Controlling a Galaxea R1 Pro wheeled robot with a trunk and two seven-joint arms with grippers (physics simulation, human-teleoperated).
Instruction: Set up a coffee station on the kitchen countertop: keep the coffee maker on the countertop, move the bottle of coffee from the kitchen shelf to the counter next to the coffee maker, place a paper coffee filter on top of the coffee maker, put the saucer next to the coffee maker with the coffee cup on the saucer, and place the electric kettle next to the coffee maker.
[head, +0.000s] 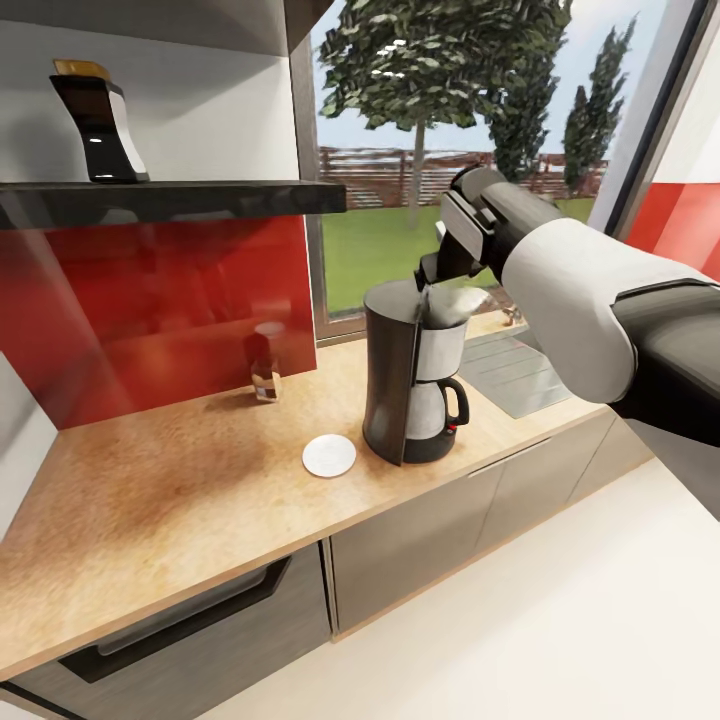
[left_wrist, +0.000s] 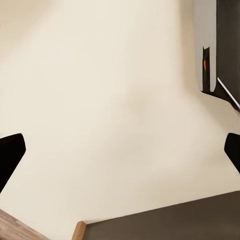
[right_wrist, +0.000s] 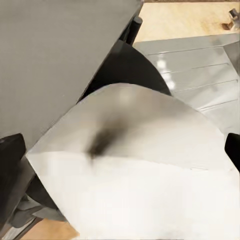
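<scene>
the right pincer (head: 432, 283) is open above the paper coffee filter (head: 455, 303) on the top of the coffee maker (head: 412, 385), which stands on the surface (head: 170, 480) with the saucer (head: 329, 455) just beside its base. the bottle of coffee (head: 98, 120) stands on the kitchen shelf (head: 170, 198), well apart from the coffee maker, and a small glass jar (head: 265, 365) stands near the red wall panel. the left pincer (left_wrist: 120, 150) is spread over the pale floor (left_wrist: 100, 100), its fingers far apart and holding nothing.
</scene>
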